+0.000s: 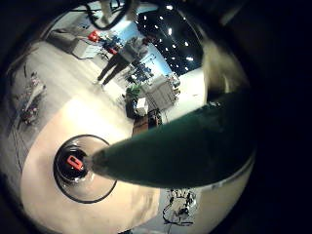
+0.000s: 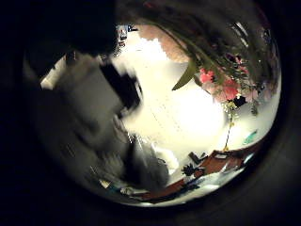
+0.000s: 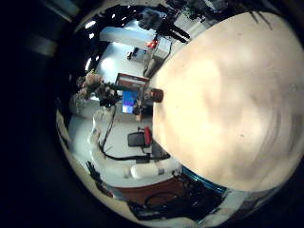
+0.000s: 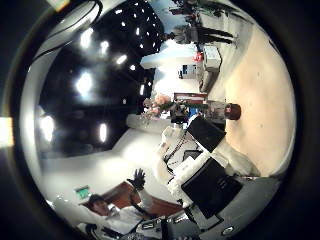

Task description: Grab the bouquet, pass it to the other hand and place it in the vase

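In the left little finger side palm view the bouquet's wrapped stem (image 1: 180,146) fills much of the picture, close to my left palm. It tapers to a tip just over the open mouth of the vase (image 1: 83,168), which stands on the round table (image 1: 54,132). In the left thumb side palm view the bouquet's flowers and leaves (image 2: 221,80) stand beside my left hand's curled fingers (image 2: 108,122). My right hand (image 4: 215,185) is away from them, fingers straight with nothing between. Its thumb side view shows the flowers (image 4: 160,102) and the vase (image 4: 232,112) small and far off.
The right little finger side palm view shows a wide stretch of bare table top (image 3: 233,104) with the vase (image 3: 157,95) near its edge. Room furniture (image 1: 154,97) stands beyond the table.
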Robot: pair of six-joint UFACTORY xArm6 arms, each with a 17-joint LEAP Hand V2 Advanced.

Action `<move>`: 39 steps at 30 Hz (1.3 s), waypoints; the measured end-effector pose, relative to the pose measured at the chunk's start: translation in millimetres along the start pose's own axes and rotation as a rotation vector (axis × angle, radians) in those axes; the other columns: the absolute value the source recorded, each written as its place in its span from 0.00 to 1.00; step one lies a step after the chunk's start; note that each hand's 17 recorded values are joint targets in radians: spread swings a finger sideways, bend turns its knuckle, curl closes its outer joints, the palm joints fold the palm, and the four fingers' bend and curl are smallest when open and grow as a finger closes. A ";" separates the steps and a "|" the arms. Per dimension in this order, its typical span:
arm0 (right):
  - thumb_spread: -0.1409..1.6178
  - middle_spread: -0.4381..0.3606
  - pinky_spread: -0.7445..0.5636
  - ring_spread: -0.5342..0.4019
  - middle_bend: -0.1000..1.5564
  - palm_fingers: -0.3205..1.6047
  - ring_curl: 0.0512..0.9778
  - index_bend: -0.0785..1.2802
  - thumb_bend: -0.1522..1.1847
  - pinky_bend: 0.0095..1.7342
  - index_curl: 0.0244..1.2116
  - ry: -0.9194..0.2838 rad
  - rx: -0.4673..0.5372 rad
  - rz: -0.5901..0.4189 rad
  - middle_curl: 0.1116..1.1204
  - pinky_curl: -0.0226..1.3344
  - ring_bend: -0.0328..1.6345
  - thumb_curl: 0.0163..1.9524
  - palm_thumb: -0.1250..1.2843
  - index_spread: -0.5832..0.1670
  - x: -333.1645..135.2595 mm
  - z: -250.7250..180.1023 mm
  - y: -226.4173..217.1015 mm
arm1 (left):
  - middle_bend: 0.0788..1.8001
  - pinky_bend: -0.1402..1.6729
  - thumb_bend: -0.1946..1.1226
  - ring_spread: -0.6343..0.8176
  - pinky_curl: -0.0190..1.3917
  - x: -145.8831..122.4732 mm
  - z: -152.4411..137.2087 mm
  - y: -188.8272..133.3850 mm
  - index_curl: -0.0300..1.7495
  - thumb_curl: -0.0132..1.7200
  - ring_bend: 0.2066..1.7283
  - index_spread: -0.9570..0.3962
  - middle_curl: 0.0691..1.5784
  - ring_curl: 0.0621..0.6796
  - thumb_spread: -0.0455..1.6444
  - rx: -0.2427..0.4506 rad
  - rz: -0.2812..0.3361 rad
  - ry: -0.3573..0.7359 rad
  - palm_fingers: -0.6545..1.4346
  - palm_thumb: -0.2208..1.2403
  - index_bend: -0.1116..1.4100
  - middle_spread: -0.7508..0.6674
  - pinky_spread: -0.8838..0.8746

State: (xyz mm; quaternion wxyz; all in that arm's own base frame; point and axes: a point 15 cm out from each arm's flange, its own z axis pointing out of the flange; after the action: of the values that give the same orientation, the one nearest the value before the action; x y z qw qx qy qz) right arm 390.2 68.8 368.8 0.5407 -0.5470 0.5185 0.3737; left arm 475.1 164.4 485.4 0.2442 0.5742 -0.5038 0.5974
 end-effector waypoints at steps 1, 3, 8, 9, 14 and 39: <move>0.68 0.54 0.92 0.65 0.21 0.34 0.17 0.19 0.10 0.30 0.27 0.001 -0.001 -0.004 0.24 0.23 0.37 0.25 0.64 0.30 -0.5 0.0 0.2 | 0.17 0.30 0.05 0.59 0.59 0.4 1.1 6.2 0.66 0.33 0.46 0.34 0.45 0.38 0.59 -0.042 0.002 0.000 0.06 0.30 0.08 0.56 0.51; 0.68 0.54 0.92 0.64 0.21 0.34 0.17 0.19 0.10 0.30 0.27 0.002 0.000 -0.008 0.24 0.23 0.37 0.25 0.64 0.30 -1.2 0.0 0.3 | 0.12 0.26 0.07 0.67 0.54 -8.6 0.4 14.8 0.62 0.30 0.42 0.41 0.40 0.31 0.57 -0.120 0.000 -0.006 0.08 0.25 0.06 0.66 0.61; 0.68 0.54 0.92 0.64 0.21 0.36 0.17 0.20 0.10 0.29 0.27 0.007 -0.007 -0.016 0.25 0.22 0.36 0.25 0.64 0.31 -3.8 0.2 2.3 | 0.05 0.20 0.11 0.83 0.43 -49.9 -28.1 12.8 0.45 0.25 0.33 0.60 0.29 0.20 0.53 -0.078 -0.095 -0.021 0.14 0.16 0.06 0.88 0.81; 0.68 0.54 0.92 0.64 0.21 0.36 0.17 0.20 0.10 0.29 0.27 0.005 -0.009 -0.019 0.25 0.21 0.36 0.25 0.64 0.31 -5.1 0.5 3.1 | 0.04 0.19 0.11 0.85 0.41 -57.6 -33.6 18.2 0.42 0.25 0.32 0.62 0.28 0.20 0.52 -0.087 -0.122 -0.028 0.14 0.15 0.06 0.90 0.83; 0.68 0.54 0.92 0.64 0.20 0.37 0.16 0.20 0.10 0.27 0.28 0.006 -0.015 -0.030 0.24 0.20 0.36 0.25 0.64 0.31 -9.0 1.0 5.5 | 0.04 0.17 0.11 0.91 0.36 -99.5 -67.3 50.3 0.31 0.23 0.29 0.68 0.23 0.17 0.51 -0.145 -0.271 -0.110 0.17 0.14 0.09 0.95 0.88; 0.68 0.52 0.94 0.59 0.20 0.43 0.14 0.20 0.10 0.24 0.32 0.007 -0.121 -0.086 0.26 0.15 0.35 0.25 0.63 0.31 16.4 4.8 58.1 | 0.05 0.18 0.12 0.96 0.23 -153.0 -154.3 234.5 0.15 0.19 0.21 0.74 0.10 0.16 0.54 -0.613 -1.001 -0.701 0.24 0.14 0.16 0.98 0.90</move>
State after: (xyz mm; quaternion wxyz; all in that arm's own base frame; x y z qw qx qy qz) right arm 337.6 77.9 340.4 0.5206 -0.6016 0.4728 0.3788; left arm 237.0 256.9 293.2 0.4651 0.8025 -0.3732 0.0218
